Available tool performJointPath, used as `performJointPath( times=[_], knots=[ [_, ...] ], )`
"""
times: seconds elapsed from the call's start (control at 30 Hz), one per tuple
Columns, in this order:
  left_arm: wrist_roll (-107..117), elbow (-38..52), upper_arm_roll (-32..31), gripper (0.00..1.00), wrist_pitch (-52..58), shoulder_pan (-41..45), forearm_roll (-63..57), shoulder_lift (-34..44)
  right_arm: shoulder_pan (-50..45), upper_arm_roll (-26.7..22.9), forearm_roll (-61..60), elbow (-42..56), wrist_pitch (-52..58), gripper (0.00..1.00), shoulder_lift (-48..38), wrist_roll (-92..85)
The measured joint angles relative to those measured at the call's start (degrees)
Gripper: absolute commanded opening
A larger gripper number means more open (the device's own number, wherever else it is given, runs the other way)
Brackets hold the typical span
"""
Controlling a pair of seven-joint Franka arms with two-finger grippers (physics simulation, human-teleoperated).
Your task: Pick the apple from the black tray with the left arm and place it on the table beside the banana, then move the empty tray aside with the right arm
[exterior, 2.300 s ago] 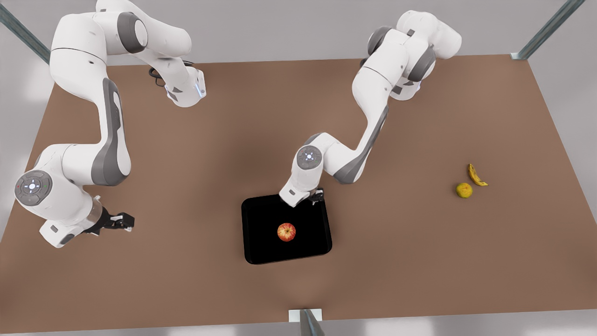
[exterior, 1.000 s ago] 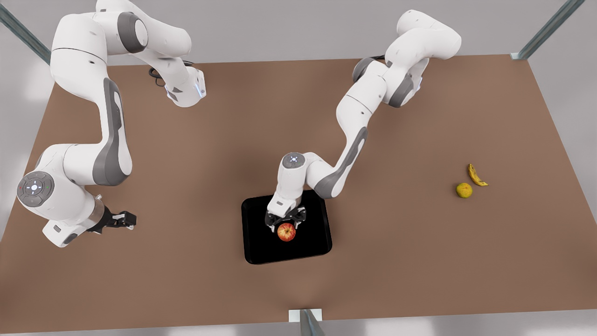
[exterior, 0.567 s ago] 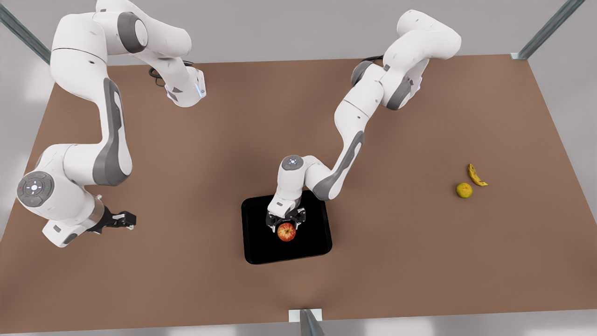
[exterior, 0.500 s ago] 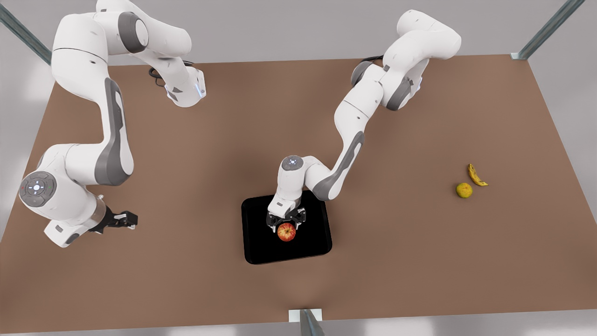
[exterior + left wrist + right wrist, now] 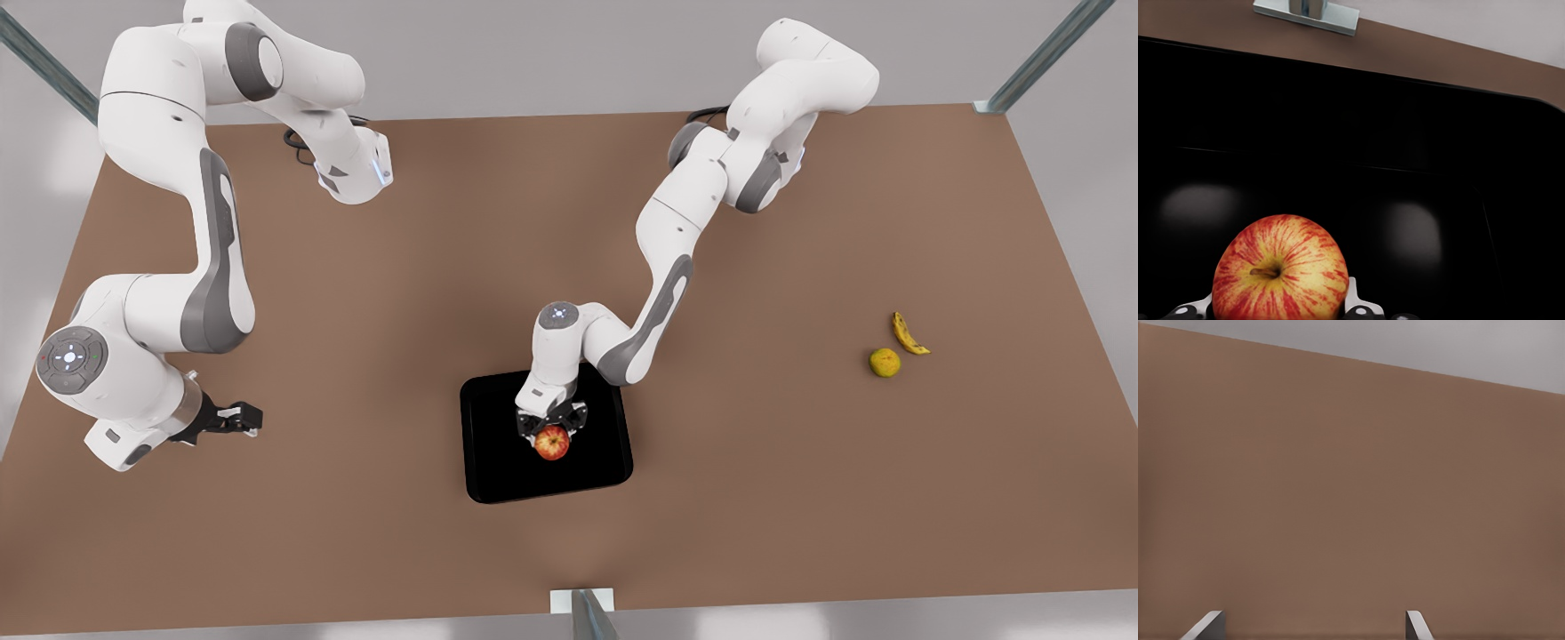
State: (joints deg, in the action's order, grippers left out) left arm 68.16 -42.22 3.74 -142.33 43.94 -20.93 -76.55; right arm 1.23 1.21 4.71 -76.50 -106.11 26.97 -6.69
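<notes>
The left arm reaches from its base at the far edge of the surface [image 5: 373, 533] down toward 7 o'clock in the front view, elbow bent, wrist turned downward over the black tray [image 5: 498, 462]. Its left claw [image 5: 552, 433] is clenched on the apple [image 5: 552, 442], a finger pressed against each side of the fruit; in the left wrist view the pale fingertips [image 5: 1358, 303] flank the apple [image 5: 1279, 270], whose stem faces the camera. The apple is round, with no clear long axis, and sits over the tray's middle; I cannot tell whether it touches the tray floor. The tray's long sides run roughly 9 to 3 o'clock in the front view.

The right arm waits at the front view's left, folded, its right claw [image 5: 242, 418] released, fingers spread and pointing toward 3 o'clock just above the surface.

The banana [image 5: 909, 334] lies well off at the tray's 3 o'clock side, its length running 11 to 5 o'clock, with a round yellow-green fruit [image 5: 885, 362] just beside it.
</notes>
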Motion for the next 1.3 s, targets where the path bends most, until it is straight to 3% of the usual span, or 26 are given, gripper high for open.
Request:
performJointPath(
  times=[0.1,0.27,0.33,0.43,0.5,0.63,0.73,0.93,1.13,1.2,1.3],
  knots=[
    [0.16,-0.17,0.01,0.75,1.09,0.00,0.04,1.47,0.00,-0.02,0.00,0.00,0.00,1.00,0.00,0.00],
    [-2.73,-3.23,-1.91,0.75,11.97,-0.20,2.17,11.15,0.00,0.02,0.00,0.00,0.00,1.00,0.00,0.00],
    [-4.59,-15.06,-2.01,0.75,15.33,-1.36,3.41,20.55,-0.02,0.04,0.00,0.00,0.00,1.00,0.00,0.00],
    [-8.11,-42.18,-2.06,0.75,14.34,-6.47,5.35,39.09,-0.05,0.08,0.01,0.00,0.00,1.00,0.00,0.00],
    [-11.48,-49.78,-2.02,0.75,12.85,-11.47,7.46,44.33,-2.13,0.80,-0.02,1.06,1.72,1.00,0.00,0.11],
    [-21.00,-52.82,-1.99,0.75,11.25,-24.88,13.12,45.97,-14.11,10.47,0.03,7.49,10.23,1.00,-0.09,3.85],
    [-29.62,-54.29,-1.99,0.75,10.58,-33.55,17.26,45.98,-16.40,14.81,-0.11,8.28,11.90,1.00,2.09,8.30],
    [-47.41,-55.94,-1.67,0.75,9.85,-44.40,21.75,44.91,-14.76,15.24,-2.80,10.71,10.53,1.00,8.45,19.80],
    [-61.05,-55.97,-1.46,0.75,9.37,-47.98,22.05,42.69,-14.00,13.83,-4.53,10.78,4.62,1.00,16.73,28.87],
    [-64.70,-55.80,-1.42,1.00,8.99,-48.05,22.22,41.65,-12.85,13.41,-4.71,10.64,2.27,1.00,19.52,30.65],
    [-69.45,-55.64,-1.38,1.00,8.60,-47.88,22.37,41.50,-12.35,13.45,-4.83,10.56,-0.73,1.00,22.03,32.77]
  ],
)
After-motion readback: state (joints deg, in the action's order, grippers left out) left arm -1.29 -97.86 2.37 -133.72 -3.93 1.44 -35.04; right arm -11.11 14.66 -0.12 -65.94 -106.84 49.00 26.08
